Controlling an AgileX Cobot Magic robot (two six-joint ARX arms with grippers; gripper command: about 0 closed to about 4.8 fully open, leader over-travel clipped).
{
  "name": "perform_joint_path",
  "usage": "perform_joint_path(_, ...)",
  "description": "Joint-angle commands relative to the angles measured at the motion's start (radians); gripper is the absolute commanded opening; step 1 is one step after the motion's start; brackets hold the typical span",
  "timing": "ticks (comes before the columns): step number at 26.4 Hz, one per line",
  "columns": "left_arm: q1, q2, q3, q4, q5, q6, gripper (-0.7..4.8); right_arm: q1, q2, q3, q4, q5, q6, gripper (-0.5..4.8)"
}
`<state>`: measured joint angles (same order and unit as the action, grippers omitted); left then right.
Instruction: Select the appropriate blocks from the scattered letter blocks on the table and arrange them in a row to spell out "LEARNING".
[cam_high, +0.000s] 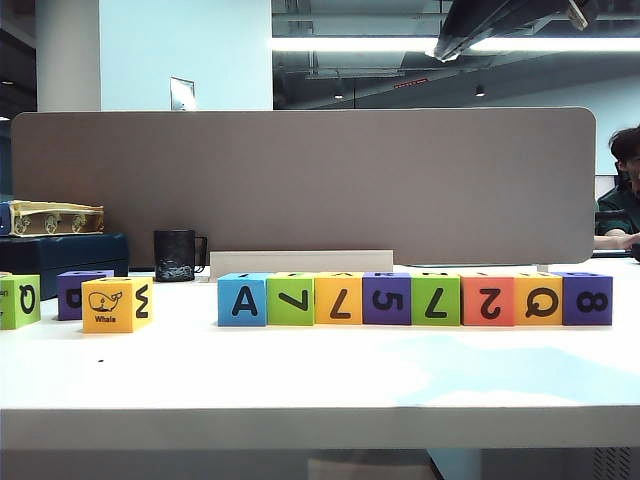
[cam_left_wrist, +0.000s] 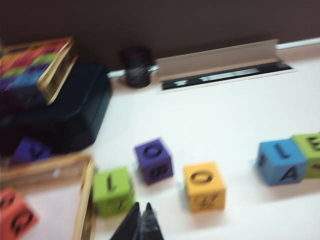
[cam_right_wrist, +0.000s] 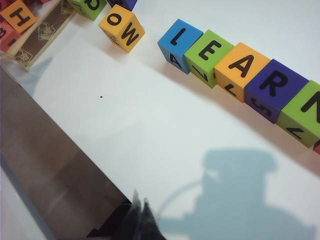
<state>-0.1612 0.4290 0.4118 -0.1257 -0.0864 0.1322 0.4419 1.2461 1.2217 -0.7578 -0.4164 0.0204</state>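
Eight blocks (cam_high: 414, 299) are standing in one row at the centre of the exterior view, on the worktop (cam_high: 320, 385) — blue "A" (cam_high: 243, 299) leftmost. The left end effector (cam_left_wrist: 140, 221) and the right end effector (cam_right_wrist: 139, 216) are both hanging pressed together, holding nothing.

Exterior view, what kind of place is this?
Probably an open office or lab. A white table backs onto a grey partition, long ceiling lights hang behind it, and a seated person shows at the right edge.
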Motion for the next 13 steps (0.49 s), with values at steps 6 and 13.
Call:
perform_joint_path(6,0.122,-0.265,-0.223,0.015,0.093,-0.047,-0.05,0.001,-0.003,0.004,0.015,-0.005,-0.003,-0.01)
perform_joint_path(13,0.139,-0.388,-0.346,0.014,0.090,-0.055,-0.05,0.001,-0.003,0.004,0.015,-0.005,-0.003,-0.01)
